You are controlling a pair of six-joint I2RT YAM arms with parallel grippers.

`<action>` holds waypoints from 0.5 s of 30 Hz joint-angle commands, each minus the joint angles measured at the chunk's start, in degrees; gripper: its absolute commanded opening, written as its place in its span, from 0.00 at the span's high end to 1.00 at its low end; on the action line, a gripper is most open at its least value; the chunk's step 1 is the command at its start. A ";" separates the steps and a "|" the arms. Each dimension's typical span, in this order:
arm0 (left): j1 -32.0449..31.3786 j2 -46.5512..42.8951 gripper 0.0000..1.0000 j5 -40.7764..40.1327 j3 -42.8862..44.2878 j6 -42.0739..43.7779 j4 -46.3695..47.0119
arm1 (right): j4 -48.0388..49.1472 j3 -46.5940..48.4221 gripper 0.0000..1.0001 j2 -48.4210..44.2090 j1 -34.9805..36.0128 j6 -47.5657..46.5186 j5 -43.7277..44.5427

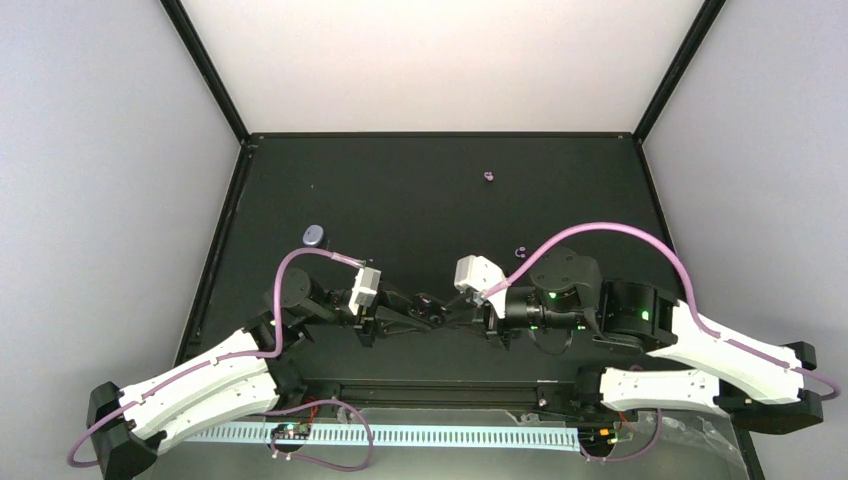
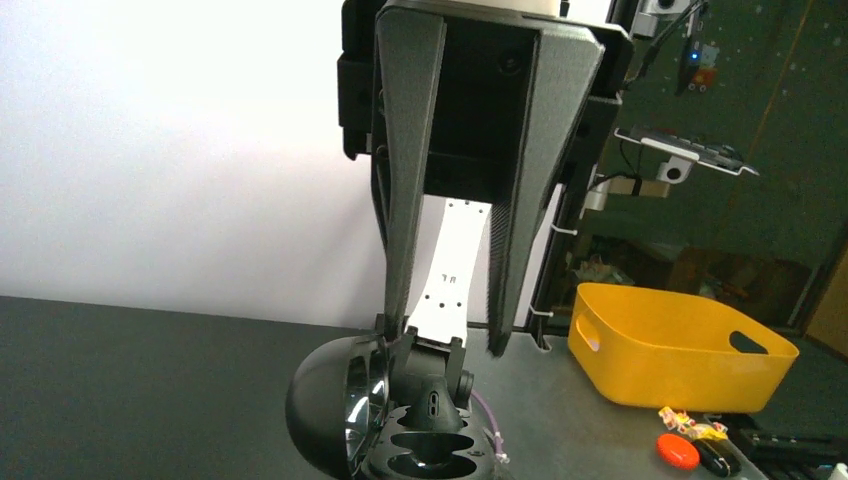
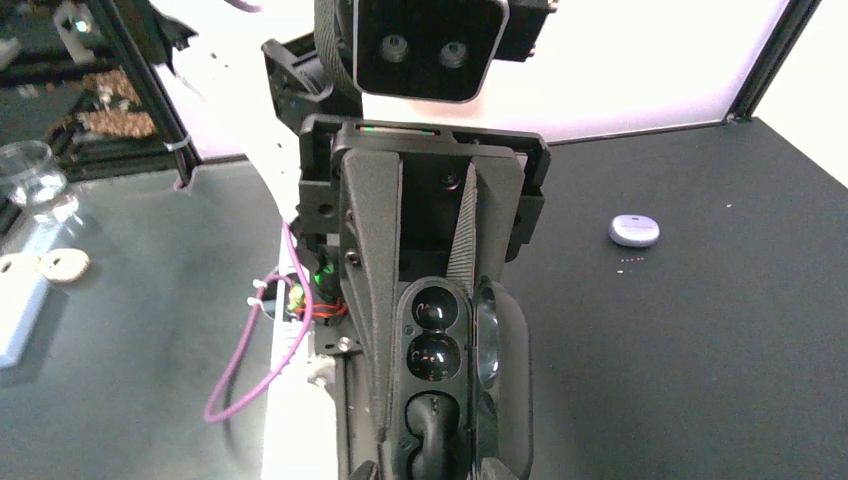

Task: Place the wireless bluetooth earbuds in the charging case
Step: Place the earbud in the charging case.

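Matte black table [image 1: 400,190] forms the floor of a booth with plain white walls [image 1: 440,60] and black corner posts [image 1: 205,65]. A pale notched strip [image 1: 420,436] runs along the near edge. Two white-and-black arms reach in from the bottom corners, each trailing a purple cable [image 1: 610,227]. They meet nose to nose over the near middle of the table.

The left gripper [image 2: 446,335] has its fingers parted. Its grey fingers [image 2: 405,200] stand well apart, with the open black case at their tips. The right gripper [image 1: 452,310] has its fingers [image 3: 372,250] a little parted. Black robot parts crowd right behind them, so whether it holds anything cannot be told.

The case [image 1: 314,236], a small black one, is held up with its lid open. It sits right at the grippers' fingertips, where the two arms meet.

One earbud [image 1: 519,251], a black one, is at the case. A tiny purple thing lies farther back, near the middle, well apart from the case.

Past the table's edge, the left wrist view shows a yellow bin [image 2: 680,345] in a cluttered, dim room.
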 commanded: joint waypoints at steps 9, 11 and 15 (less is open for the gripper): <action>-0.66 -0.13 0.98 -2.17 0.38 -0.08 3.07 | 2.74 -0.18 0.60 -5.38 0.31 3.12 3.09; -0.66 -0.28 0.98 -2.60 -0.06 -0.60 3.59 | 3.75 -0.95 0.56 -6.14 0.32 3.57 4.27; -0.66 -0.79 0.98 -4.32 -0.72 -1.44 3.76 | 5.18 -3.40 0.44 -7.97 0.23 5.79 14.69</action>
